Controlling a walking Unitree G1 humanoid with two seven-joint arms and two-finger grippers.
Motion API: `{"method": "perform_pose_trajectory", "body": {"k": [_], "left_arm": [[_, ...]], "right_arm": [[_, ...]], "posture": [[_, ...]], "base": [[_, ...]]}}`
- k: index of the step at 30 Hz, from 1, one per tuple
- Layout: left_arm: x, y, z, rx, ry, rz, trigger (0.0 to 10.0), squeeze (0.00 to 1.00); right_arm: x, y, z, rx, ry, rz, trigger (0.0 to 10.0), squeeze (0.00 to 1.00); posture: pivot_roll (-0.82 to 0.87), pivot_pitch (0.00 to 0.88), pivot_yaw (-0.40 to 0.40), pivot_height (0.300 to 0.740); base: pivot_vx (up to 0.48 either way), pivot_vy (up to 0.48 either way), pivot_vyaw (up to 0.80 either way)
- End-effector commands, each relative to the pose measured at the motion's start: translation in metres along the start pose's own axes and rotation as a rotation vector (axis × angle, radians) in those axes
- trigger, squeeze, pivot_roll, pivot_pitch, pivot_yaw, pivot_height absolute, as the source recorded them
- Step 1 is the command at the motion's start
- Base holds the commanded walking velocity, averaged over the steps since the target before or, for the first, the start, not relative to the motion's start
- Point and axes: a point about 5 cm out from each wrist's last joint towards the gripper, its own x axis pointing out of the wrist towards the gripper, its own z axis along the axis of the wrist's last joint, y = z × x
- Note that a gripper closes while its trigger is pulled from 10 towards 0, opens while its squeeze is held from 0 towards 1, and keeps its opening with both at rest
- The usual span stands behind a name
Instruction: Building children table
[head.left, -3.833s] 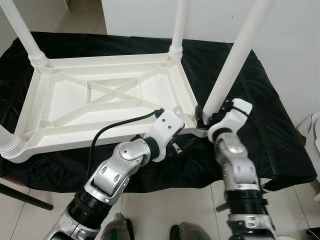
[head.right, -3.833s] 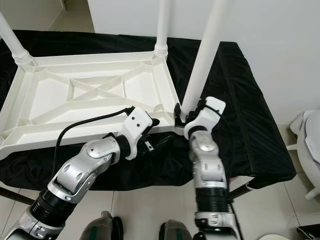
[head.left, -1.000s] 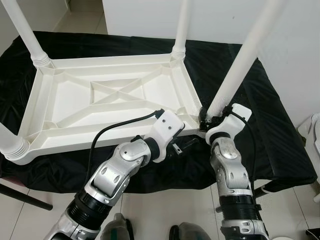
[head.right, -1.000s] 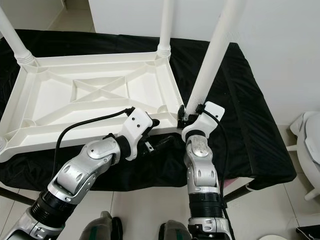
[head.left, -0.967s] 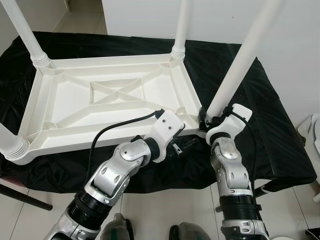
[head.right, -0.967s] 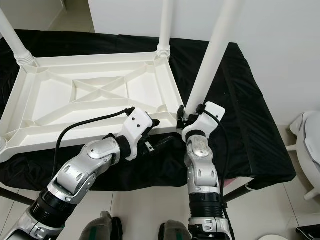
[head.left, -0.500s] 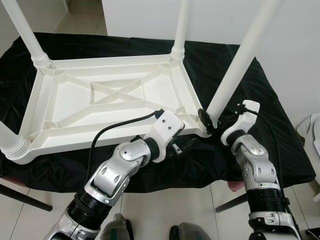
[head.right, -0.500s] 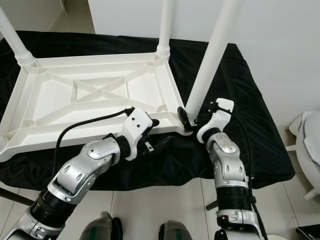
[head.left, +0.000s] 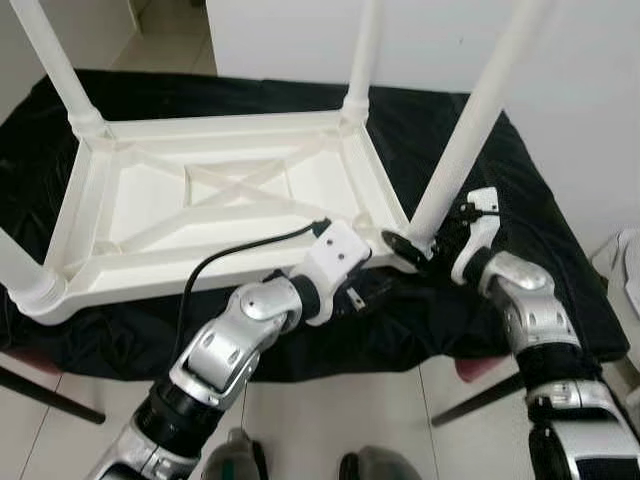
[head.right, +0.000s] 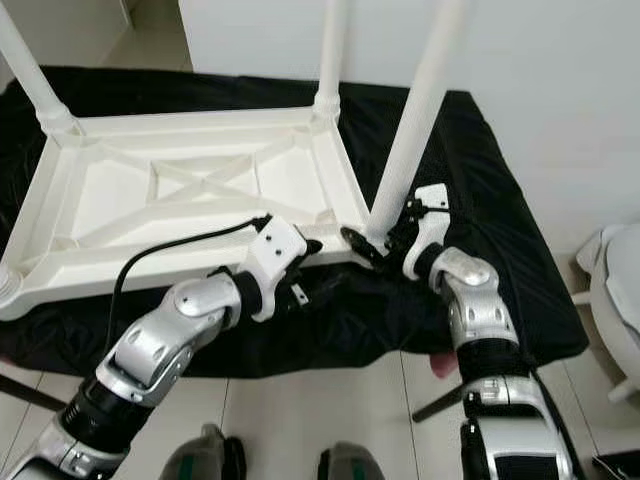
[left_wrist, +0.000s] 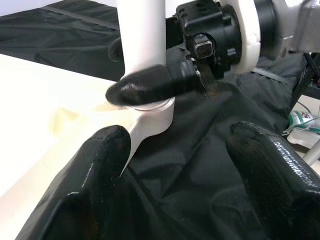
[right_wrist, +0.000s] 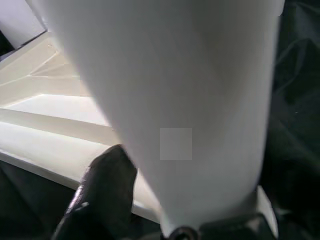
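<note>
Right gripper (head.left: 412, 243) fingers clamp leg (head.left: 463, 140) base; left gripper (head.right: 318, 281) fingers spread, empty. Leg light, stiff, slick: hold low at socket.

Black cloth (head.left: 540, 190), tiled floor (head.left: 330, 420)

- The tabletop (head.left: 230, 205) lies upside down on the cloth (head.left: 520, 180), which covers the stand beneath it; the tabletop sits toward the cloth's left side.
- Four legs stand up from the tabletop's corners: the far-left leg (head.left: 62, 70), the far-right leg (head.left: 360, 60), the near-left leg (head.left: 20, 275) and the near-right leg (head.left: 470, 125).
- The right gripper (head.left: 425, 243) sits at the foot of the near-right leg, at the tabletop's near right corner, one finger (left_wrist: 150, 85) across the leg's base.
- The left gripper (head.left: 372, 290) lies just left of it, at the tabletop's near edge, over the cloth.
- A cable (head.left: 240, 250) crosses the tabletop's near edge to the left wrist.
</note>
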Motion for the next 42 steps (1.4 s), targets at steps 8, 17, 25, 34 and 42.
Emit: {"method": "perform_pose_trajectory", "body": {"k": [8, 17, 25, 34, 42], "left_arm": [[-0.001, -0.002, -0.001, 0.006, 0.01, -0.037, 10.0, 0.0], [-0.002, -0.002, -0.001, 0.007, 0.012, -0.044, 10.0, 0.0], [-0.001, -0.002, 0.0, 0.005, 0.012, -0.046, 10.0, 0.0], [-0.002, -0.002, -0.001, -0.002, 0.012, -0.043, 10.0, 0.0], [0.0, -0.003, -0.001, -0.008, 0.009, -0.043, 10.0, 0.0]], "right_arm": [[0.001, 0.002, -0.012, 0.007, 0.028, 0.07, 0.0, 0.0], [-0.002, -0.001, -0.02, 0.057, 0.013, 0.033, 10.0, 0.0], [0.005, 0.003, -0.023, 0.008, 0.089, -0.225, 10.0, 0.0], [0.012, 0.021, -0.012, 0.101, 0.049, -0.535, 10.0, 0.0], [0.007, 0.05, -0.001, 0.15, 0.035, -0.808, 10.0, 0.0]], "posture": [[-0.15, 0.003, -0.009, 0.74], [-0.16, 0.009, 0.001, 0.74], [-0.16, 0.026, 0.001, 0.74], [-0.16, 0.036, -0.003, 0.74], [-0.17, 0.041, -0.002, 0.74]], "base": [[0.0, 0.0, 0.0], [0.0, 0.0, 0.0], [0.0, 0.0, 0.0], [0.0, 0.0, 0.0], [0.0, 0.0, 0.0]]}}
